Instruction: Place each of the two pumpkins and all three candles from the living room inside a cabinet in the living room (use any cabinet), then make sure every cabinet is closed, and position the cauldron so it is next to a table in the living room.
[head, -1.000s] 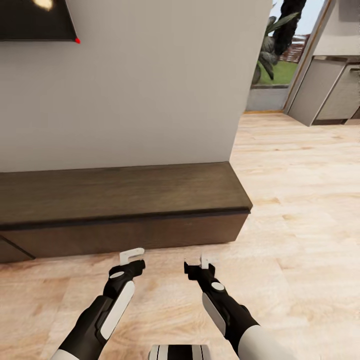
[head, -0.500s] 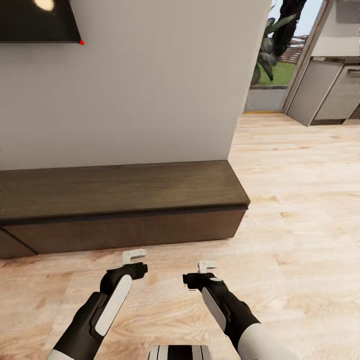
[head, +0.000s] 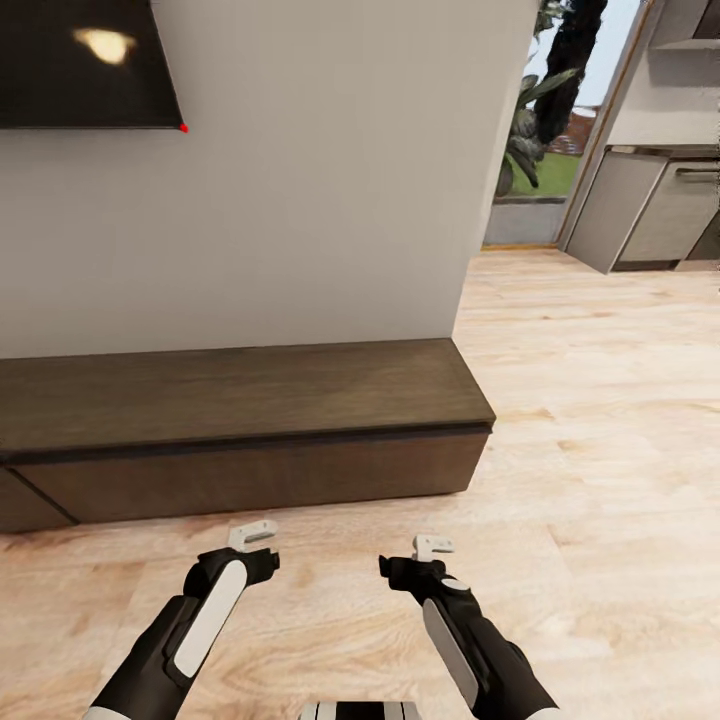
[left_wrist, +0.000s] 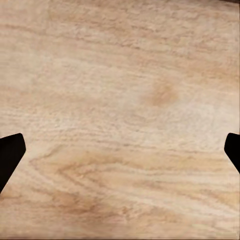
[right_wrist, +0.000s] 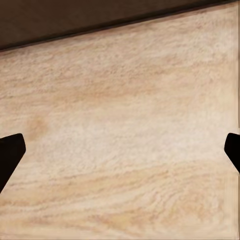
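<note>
The cabinet (head: 240, 400), a long low dark-brown unit, stands against the pale wall, its front shut on the stretch ahead of me. My left gripper (head: 250, 545) and right gripper (head: 425, 555) hover over the wood floor just in front of it, both open and holding nothing. In the left wrist view the left gripper (left_wrist: 120, 150) looks at bare floor, its fingertips (left_wrist: 11, 150) far apart. The right gripper (right_wrist: 120, 150) faces floor and the cabinet's lower edge (right_wrist: 100, 17). The pumpkins, candles and cauldron are out of view.
A dark TV (head: 80, 65) hangs on the wall above the cabinet. At the right the wall ends; beyond it are a glass door with plants (head: 530, 140) and grey kitchen units (head: 650, 205). Wood floor (head: 600, 420) stretches to the right.
The whole picture has shifted down a little, so the camera has tilted up. Both grippers sit slightly lower and nearer to me, still open.
</note>
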